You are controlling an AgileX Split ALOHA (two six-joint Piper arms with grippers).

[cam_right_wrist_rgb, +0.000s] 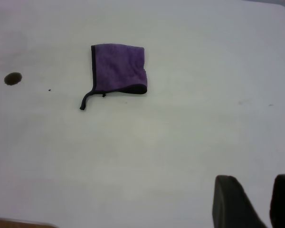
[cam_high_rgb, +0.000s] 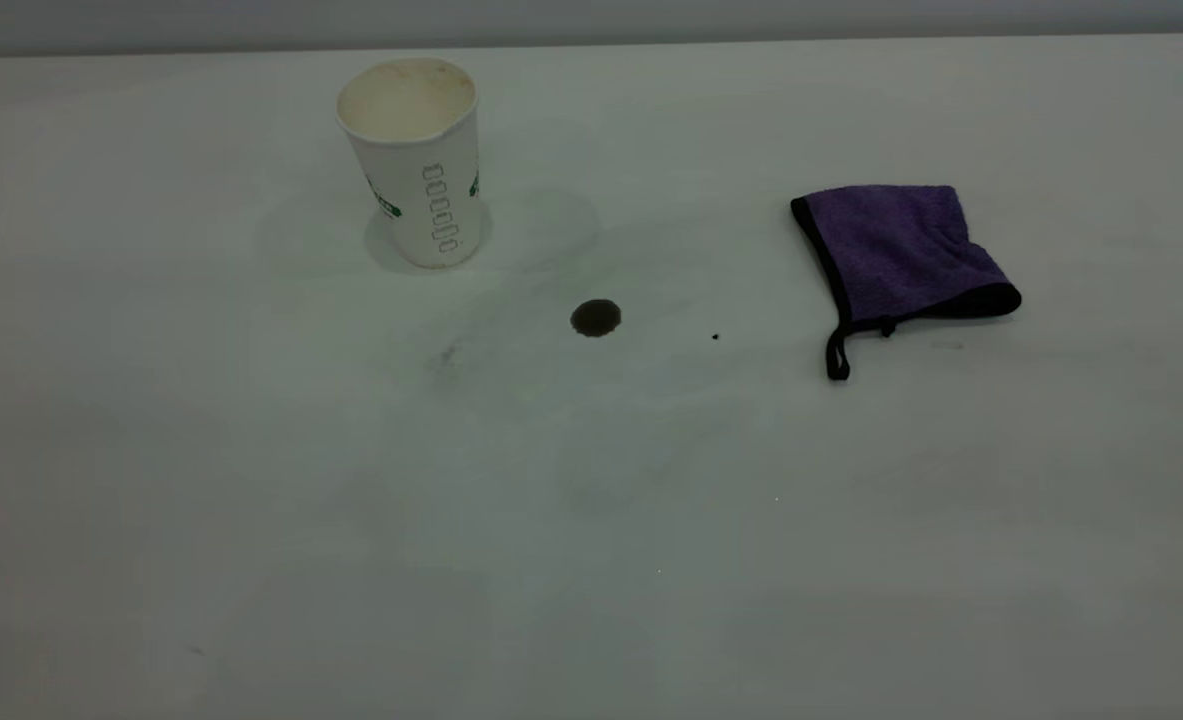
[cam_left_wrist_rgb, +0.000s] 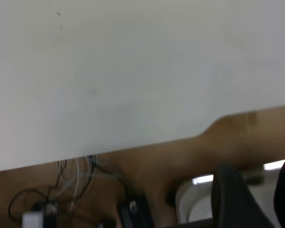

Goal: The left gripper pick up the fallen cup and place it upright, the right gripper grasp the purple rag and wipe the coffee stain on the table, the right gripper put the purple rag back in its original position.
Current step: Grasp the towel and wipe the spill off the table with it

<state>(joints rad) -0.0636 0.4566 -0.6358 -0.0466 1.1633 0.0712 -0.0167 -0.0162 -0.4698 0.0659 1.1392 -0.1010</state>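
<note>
The white cup (cam_high_rgb: 416, 170) stands upright at the table's (cam_high_rgb: 591, 520) far left, mouth up, green marks on its side. The round dark coffee stain (cam_high_rgb: 596, 318) lies in front of it, toward the middle. Flat at the right lies the purple rag (cam_high_rgb: 896, 250), its black loop strap trailing toward the front. Neither gripper shows in the exterior view. In the right wrist view the rag (cam_right_wrist_rgb: 118, 69) and stain (cam_right_wrist_rgb: 13, 79) lie far from my right gripper (cam_right_wrist_rgb: 259, 190), which is open and empty. My left gripper (cam_left_wrist_rgb: 259, 190) is open and empty, off the table's edge (cam_left_wrist_rgb: 133, 147).
A tiny black speck (cam_high_rgb: 715, 337) sits between stain and rag. Beyond the table edge in the left wrist view are a brown floor and a tangle of cables (cam_left_wrist_rgb: 61, 190). Faint smudges mark the surface around the stain.
</note>
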